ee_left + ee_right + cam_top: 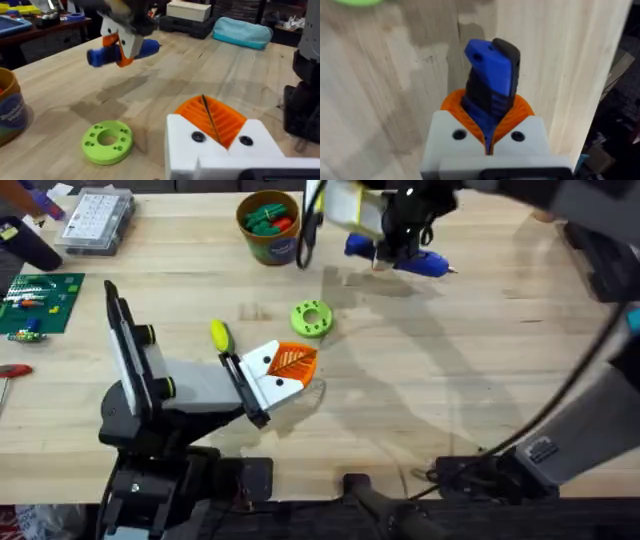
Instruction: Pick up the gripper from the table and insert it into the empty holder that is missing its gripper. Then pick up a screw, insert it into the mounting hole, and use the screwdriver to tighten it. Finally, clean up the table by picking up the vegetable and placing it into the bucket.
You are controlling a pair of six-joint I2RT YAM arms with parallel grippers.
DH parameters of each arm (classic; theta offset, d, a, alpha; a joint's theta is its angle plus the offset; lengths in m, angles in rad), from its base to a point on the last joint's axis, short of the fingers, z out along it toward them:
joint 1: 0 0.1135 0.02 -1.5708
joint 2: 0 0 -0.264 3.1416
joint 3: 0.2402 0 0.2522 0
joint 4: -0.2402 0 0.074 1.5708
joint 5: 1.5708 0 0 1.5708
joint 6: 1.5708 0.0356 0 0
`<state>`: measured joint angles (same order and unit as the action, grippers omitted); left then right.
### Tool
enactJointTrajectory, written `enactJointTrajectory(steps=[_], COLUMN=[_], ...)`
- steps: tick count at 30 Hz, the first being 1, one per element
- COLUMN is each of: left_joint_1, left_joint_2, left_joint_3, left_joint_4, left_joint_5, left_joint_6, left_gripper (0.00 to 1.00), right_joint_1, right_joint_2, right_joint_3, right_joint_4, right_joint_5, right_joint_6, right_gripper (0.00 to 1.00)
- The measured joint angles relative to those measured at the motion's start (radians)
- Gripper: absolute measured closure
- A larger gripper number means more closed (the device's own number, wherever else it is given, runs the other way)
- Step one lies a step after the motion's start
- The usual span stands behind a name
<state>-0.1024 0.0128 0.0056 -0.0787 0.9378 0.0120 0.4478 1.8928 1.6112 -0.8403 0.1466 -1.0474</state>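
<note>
Screwdriver, a blue pen-shaped powered tool, hangs above the wooden bench at its far side, clamped in the right gripper, overhead. From the left wrist, the left gripper looks pressed together, gripping nothing, beside a green plastic disc. The right wrist shows orange pads pinching the blue body.

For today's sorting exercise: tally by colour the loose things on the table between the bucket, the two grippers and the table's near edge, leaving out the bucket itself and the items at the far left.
Blue: 0, the screwdriver is held in the right gripper
Green: 1, the ring-shaped disc
Yellow: 1, the small yellow piece beside the left gripper
Total: 2
</note>
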Motion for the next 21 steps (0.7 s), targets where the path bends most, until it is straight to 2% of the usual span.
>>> enactJointTrajectory(steps=[7,16,17,19,21], left_joint_1=[0.0,0.0,0.0,0.0,0.0], left_joint_2=[0.0,0.0,0.0,0.0,0.0], left_joint_3=[0.0,0.0,0.0,0.0,0.0], left_joint_4=[0.048,0.057,0.057,0.057,0.051], left_joint_5=[-0.093,-0.165,-0.169,-0.176,-0.181], left_joint_6=[-0.048,-0.095,-0.097,-0.099,-0.101], left_gripper=[0.996,0.996,0.996,0.996,0.887], right_joint_1=[-0.032,-0.098,-0.104,-0.117,-0.123], right_joint_2=[0.108,0.156,0.158,0.16,0.16], right_joint_3=[0.0,0.0,0.0,0.0,0.0], right_joint_4=[0.005,0.01,0.01,0.01,0.013], right_joint_5=[0.041,0.048,0.048,0.054,0.062], right_joint_6=[-0.113,-0.155,-0.156,-0.161,-0.164], right_gripper=[0.985,0.969,0.893,0.593,0.307])
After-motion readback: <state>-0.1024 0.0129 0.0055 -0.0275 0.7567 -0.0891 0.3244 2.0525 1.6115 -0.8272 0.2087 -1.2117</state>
